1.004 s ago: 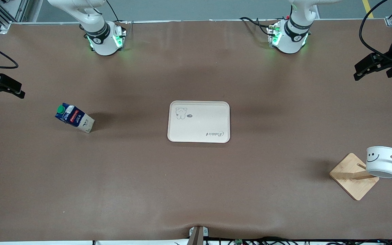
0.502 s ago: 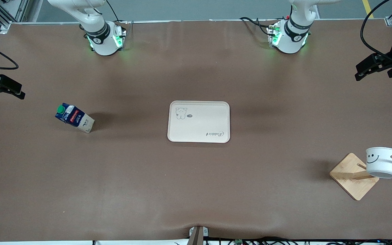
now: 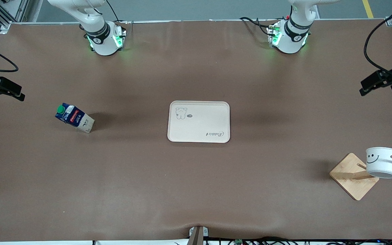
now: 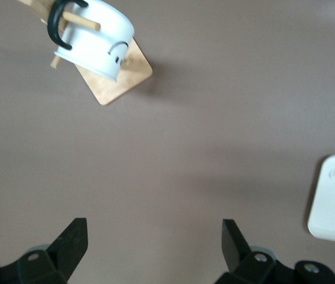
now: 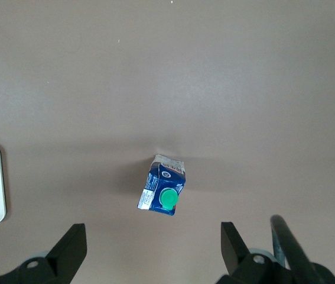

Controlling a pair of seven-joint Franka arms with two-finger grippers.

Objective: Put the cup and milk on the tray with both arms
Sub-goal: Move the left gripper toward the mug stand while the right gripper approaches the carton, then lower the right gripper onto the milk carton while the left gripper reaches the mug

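The left gripper (image 3: pixel 373 84), jaws wide and empty, has drifted down toward the cup (image 3: pixel 382 162) on its wooden stand (image 3: pixel 349 176), probably starting its reach. The right gripper (image 3: pixel 10 92), open too, hovers near the milk (image 3: pixel 74 117); the tray (image 3: pixel 198 121) sits bare mid-table.

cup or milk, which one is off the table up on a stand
The cup: it hangs on a peg of the wooden stand at the left arm's end, while the milk stands directly on the table.
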